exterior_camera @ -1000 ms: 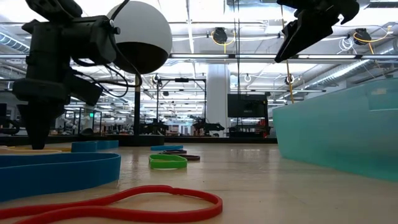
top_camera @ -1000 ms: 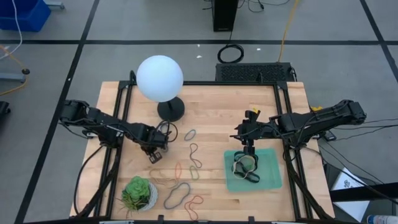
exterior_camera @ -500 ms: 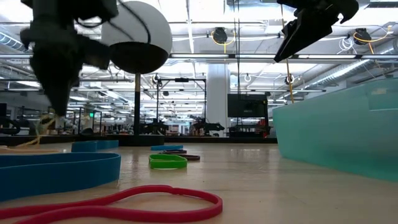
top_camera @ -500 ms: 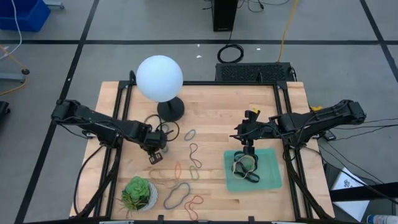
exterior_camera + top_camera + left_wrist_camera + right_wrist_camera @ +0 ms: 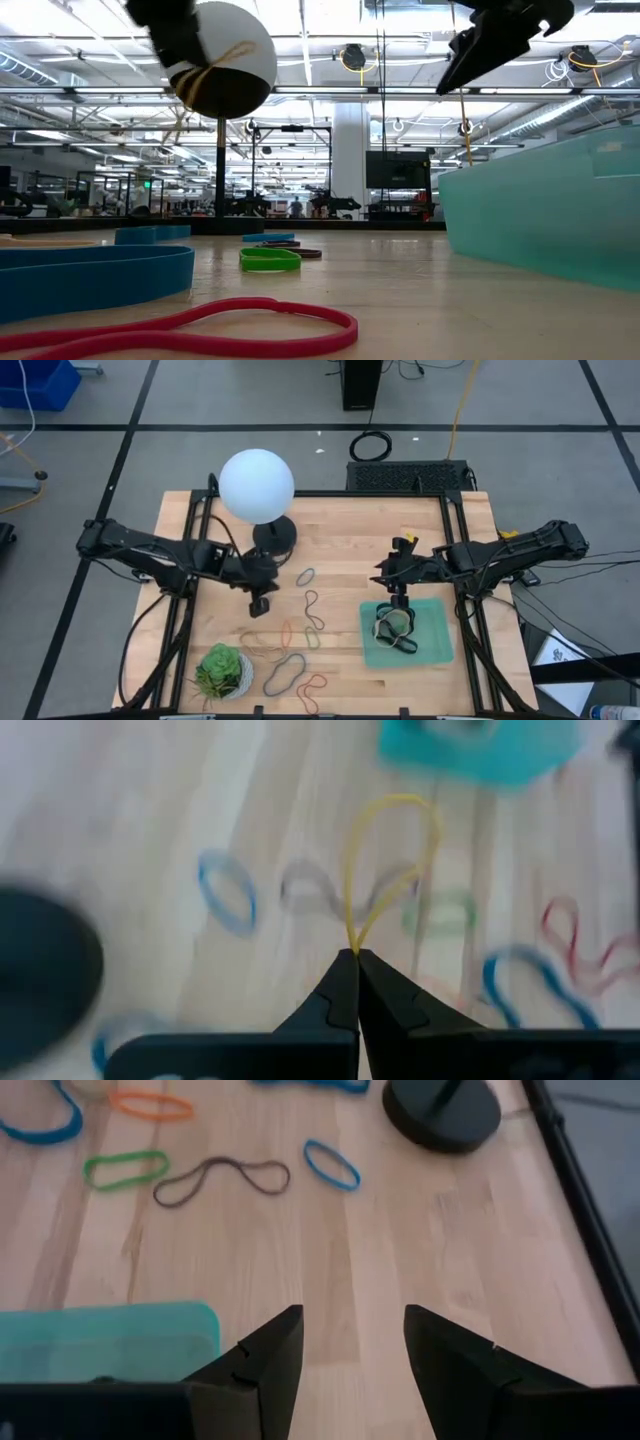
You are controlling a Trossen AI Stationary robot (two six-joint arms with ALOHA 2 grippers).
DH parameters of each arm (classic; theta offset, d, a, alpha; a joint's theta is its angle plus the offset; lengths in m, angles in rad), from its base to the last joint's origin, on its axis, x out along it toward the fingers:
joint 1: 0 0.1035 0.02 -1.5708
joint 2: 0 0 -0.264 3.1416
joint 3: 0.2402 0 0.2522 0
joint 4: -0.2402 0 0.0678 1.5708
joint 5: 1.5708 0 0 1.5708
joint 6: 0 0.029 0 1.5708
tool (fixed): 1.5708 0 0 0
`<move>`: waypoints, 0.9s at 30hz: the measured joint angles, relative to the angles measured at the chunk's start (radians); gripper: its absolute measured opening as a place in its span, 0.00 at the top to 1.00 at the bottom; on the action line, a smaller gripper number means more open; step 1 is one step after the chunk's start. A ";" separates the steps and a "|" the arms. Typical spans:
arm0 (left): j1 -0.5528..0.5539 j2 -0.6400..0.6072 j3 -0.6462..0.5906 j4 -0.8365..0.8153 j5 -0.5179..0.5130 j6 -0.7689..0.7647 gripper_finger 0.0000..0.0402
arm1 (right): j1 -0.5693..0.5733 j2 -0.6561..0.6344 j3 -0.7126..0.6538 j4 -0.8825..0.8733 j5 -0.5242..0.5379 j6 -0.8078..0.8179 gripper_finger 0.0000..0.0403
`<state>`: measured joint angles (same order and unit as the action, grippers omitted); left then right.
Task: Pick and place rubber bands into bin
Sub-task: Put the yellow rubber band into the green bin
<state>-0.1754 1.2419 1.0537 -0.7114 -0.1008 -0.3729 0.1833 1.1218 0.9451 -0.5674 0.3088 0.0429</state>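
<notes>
My left gripper (image 5: pixel 261 605) is above the table between the lamp base and the loose rubber bands, shut on a yellow rubber band (image 5: pixel 392 850). It also shows high up in the low view (image 5: pixel 192 62). My right gripper (image 5: pixel 398 600) hangs open and empty over the far edge of the mint-green bin (image 5: pixel 432 650), which holds a few bands (image 5: pixel 394 630). More bands lie flat on the wood: blue (image 5: pixel 331 1164), dark (image 5: pixel 222 1178), green (image 5: pixel 125 1168), red (image 5: pixel 200 325). My left gripper pinches one end of the yellow band's loop (image 5: pixel 353 944) between its two fingertips. The fingers come from above, pointing down. The band is lifted clear of the table and trails slack below the fingers (image 5: pixel 205 85).
A white globe lamp (image 5: pixel 257 485) on a black base (image 5: pixel 274 537) stands at the far left-centre. A white pot with a green succulent (image 5: pixel 222 670) stands near the front left. Bare wood lies between the bands and the bin (image 5: pixel 110 1335).
My left gripper has risen from the table top and gone a little toward the table's right edge. It has stayed shut, and the yellow band has been lifted clear of the wood with it.
</notes>
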 joint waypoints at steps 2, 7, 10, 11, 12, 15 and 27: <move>0.008 0.000 0.005 0.082 -0.007 0.051 1.00 | 0.000 0.000 0.000 0.043 0.000 -0.018 0.58; 0.031 0.001 0.005 0.254 -0.079 0.136 0.99 | 0.000 0.000 -0.029 0.220 0.000 -0.074 0.58; 0.042 0.011 0.005 0.349 -0.114 0.184 1.00 | 0.000 0.001 -0.084 0.360 -0.012 -0.098 0.58; 0.045 0.015 0.005 0.380 -0.114 0.201 1.00 | 0.000 0.001 -0.102 0.409 -0.032 -0.107 0.58; 0.048 0.017 0.005 0.408 -0.115 0.216 0.99 | -0.001 0.001 -0.124 0.472 -0.051 -0.119 0.58; 0.055 0.026 0.006 0.489 -0.116 0.254 0.99 | 0.000 0.001 -0.197 0.690 -0.108 -0.160 0.59; 0.074 0.128 0.005 0.712 -0.079 0.365 0.99 | -0.008 0.116 -0.298 1.184 -0.155 -0.242 0.60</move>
<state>-0.1013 1.3699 1.0588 0.0009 -0.1799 -0.0082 0.1758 1.2383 0.6468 0.6163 0.1533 -0.1993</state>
